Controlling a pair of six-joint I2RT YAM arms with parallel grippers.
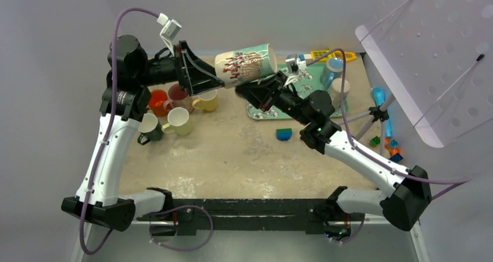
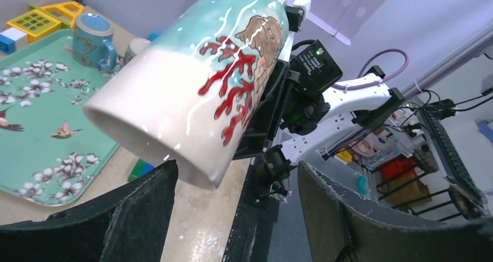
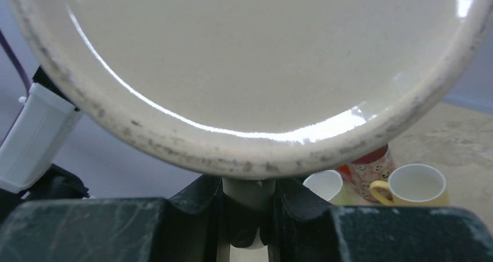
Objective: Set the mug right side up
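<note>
The mug [image 1: 247,64] is tall, teal and white with a red coral pattern. It hangs in the air on its side, above the far middle of the table, with its open mouth toward the left arm. My right gripper [image 1: 249,90] is shut on the mug's handle [image 3: 249,195] from below, and the mug's base [image 3: 250,70] fills the right wrist view. My left gripper [image 1: 216,79] is open at the mouth end. Its fingers [image 2: 116,215] stand either side of the white rim [image 2: 151,151]. I cannot tell whether they touch it.
Several small mugs stand at the left: orange [image 1: 157,102], yellow [image 1: 206,101], cream [image 1: 179,121], dark green [image 1: 150,126]. A flowered teal tray [image 1: 308,85] with a blue mug [image 1: 332,70] lies at the back right. A blue-green block [image 1: 283,134] lies mid-table. A white perforated panel [image 1: 430,53] stands right.
</note>
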